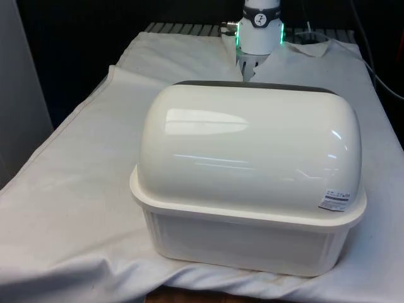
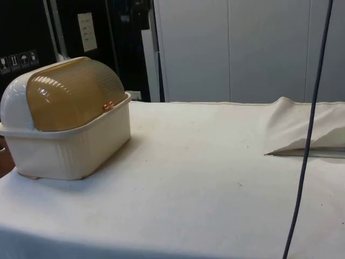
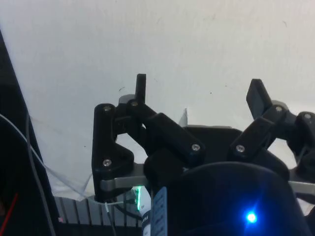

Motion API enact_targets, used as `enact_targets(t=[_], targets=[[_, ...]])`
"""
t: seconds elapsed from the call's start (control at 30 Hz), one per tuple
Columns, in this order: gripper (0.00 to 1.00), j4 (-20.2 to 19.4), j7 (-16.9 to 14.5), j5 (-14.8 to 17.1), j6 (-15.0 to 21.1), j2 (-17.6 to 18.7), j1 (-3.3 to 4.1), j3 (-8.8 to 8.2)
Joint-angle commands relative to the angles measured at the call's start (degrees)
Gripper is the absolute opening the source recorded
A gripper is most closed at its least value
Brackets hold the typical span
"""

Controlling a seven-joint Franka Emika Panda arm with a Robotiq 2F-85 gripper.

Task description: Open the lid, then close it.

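With the pincer [image 3: 197, 88] spread wide above bare cloth [image 3: 172, 39], well apart from the bread box [image 2: 67, 127] at the desk's end, it should approach the closed amber lid [image 2: 73, 94] at its small handle [image 2: 109, 105] and lift along the lid's curve.

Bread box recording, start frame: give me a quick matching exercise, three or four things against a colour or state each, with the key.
Things:
1. lid
2. bread box base
3. end effector
4. cloth fold

States:
A. open, above bare cloth
B. amber, ribbed, shut
C. cream, ribbed walls
D. raised ridge at the table's far side in the side view

Pairs: 1-B, 2-C, 3-A, 4-D
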Motion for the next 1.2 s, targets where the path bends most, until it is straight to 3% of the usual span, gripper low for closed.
enact_targets(t=[0.0,0.1,0.27,0.3,0.43,0.6,0.97,1.17], targets=[[0.99,-0.34,0.06,-0.11,0.06,-0.34,0.06,0.0],[0.9,-0.4,0.11,-0.11,0.06,-0.4,0.06,0.0],[0.6,-0.46,0.11,-0.17,0.06,-0.46,0.06,0.0],[0.49,-0.52,0.11,-0.17,0.06,-0.52,0.06,0.0],[0.33,-0.52,0.11,-0.17,0.06,-0.52,0.06,0.0],[0.0,-0.57,0.06,-0.11,0.11,-0.57,0.06,0.0],[0.0,-1.09,0.0,0.0,0.0,-1.03,0.0,0.0],[0.0,-2.81,-0.23,0.0,2.41,-1.83,-0.06,-0.11]])
